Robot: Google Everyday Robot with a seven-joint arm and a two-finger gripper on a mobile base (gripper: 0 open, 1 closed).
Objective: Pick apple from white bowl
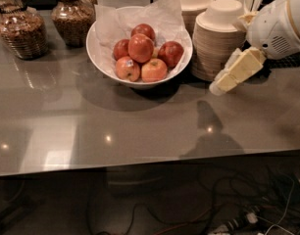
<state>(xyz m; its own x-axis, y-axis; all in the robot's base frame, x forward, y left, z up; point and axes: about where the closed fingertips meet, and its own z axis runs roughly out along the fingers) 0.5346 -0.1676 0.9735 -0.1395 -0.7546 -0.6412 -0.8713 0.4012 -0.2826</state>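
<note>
The glossy grey countertop [140, 136] had the white bowl [140, 84] toward the back, paper-lined, with a pile of red apples [141, 48] inside. The gripper [221, 84] hung just right of the bowl, low over the counter in front of the stacked beige bowls [213, 48]. Honestly couldn't tell whether it was open or closed.

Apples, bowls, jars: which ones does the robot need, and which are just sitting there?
For the job:
apples
white bowl
gripper, at the right, over the table

Just sitting there:
beige bowls
jars
</note>
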